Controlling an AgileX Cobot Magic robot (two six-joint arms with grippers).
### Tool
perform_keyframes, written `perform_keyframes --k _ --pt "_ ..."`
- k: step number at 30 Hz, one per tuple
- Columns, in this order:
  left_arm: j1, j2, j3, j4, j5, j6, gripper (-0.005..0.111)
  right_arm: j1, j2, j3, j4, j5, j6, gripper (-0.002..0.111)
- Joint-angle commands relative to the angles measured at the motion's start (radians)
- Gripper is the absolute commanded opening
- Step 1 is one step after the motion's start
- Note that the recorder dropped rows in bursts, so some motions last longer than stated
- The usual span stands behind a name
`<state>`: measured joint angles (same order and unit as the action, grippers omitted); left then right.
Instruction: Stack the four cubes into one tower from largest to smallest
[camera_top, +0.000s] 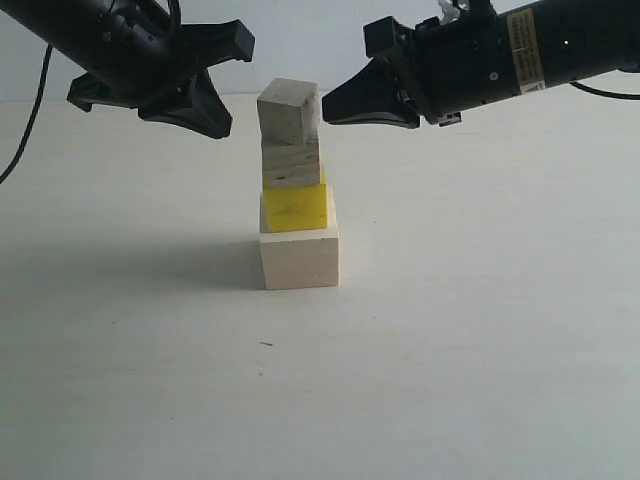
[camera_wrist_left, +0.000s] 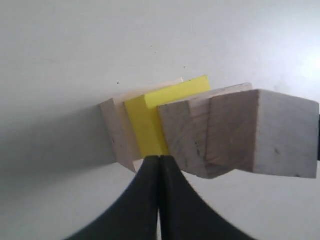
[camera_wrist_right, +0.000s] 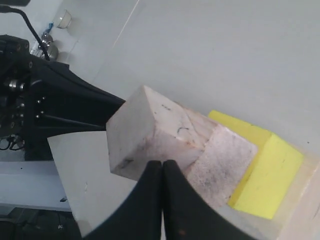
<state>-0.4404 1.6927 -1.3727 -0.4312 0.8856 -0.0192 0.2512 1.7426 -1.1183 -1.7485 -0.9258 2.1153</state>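
The tower stands at the middle of the white table, four cubes in one column. The large pale wood cube is the base, smooth and cream. On it sits the bright yellow cube, narrower than the base. Above that is the plywood cube, its side striped with layered grain. The smallest pale cube caps the column, greyish, smudged and turned slightly off square.

The left gripper hangs at 9 o'clock of the top cube, apart from it, fingers pressed together on nothing. The right gripper sits at 3 o'clock, its tip just beside the top cube, fingers likewise pressed together; contact cannot be told.
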Motion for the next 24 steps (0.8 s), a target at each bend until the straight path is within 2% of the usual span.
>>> perform_keyframes --k 1,24 --pt "0.001 -0.010 0.002 0.005 -0.003 -0.007 0.000 0.005 0.003 -0.005 0.004 0.028 -0.002 0.000" --pt "0.001 -0.010 0.002 0.005 -0.003 -0.007 0.000 0.005 0.003 -0.005 0.022 0.056 -0.029 0.000"
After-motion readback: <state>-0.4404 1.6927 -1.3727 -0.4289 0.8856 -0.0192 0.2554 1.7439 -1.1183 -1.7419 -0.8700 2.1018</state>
